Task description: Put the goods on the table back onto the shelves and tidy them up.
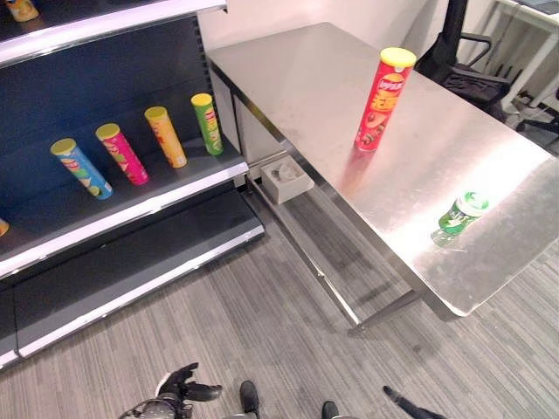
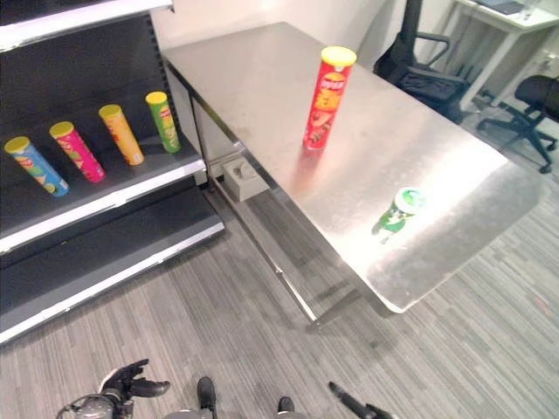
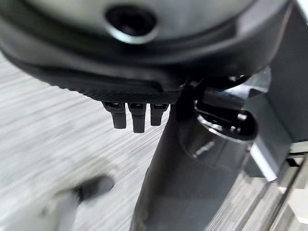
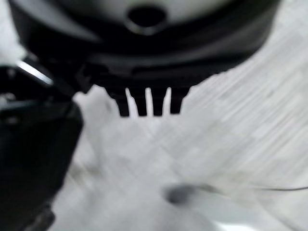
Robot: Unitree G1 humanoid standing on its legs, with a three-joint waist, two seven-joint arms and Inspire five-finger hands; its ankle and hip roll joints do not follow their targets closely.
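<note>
My left hand (image 1: 179,390) hangs lowest in the head view, at about seven o'clock, dark against the grey striped floor (image 1: 262,332); its fingers (image 3: 137,115) are spread loosely and grasp nothing. My right hand (image 1: 410,406) shows as a dark sliver at five o'clock, and its fingers (image 4: 144,103) hang straight in a row over the floor, released, with nothing between them.

Toward two o'clock stands the brushed stainless-steel surface (image 1: 297,78) on its thin metal legs. On it a tall red cylindrical crisp can with a yellow lid (image 1: 383,100) stands upright near the middle. Well apart from it, toward the near edge at four o'clock of the can, a small green bottle with a white cap (image 1: 461,214) stands upright.

At nine to ten o'clock is the dark shelf unit with white-edged boards (image 1: 148,205). On its middle board four crisp cans stand in a row, apart from each other: a blue can with a yellow lid (image 1: 80,168), a pink can with a yellow lid (image 1: 121,154), an orange can with a yellow lid (image 1: 165,136) and a green can with a yellow lid (image 1: 207,124).

A small white open box (image 1: 286,180) sits below the surface's end nearest the shelf.
</note>
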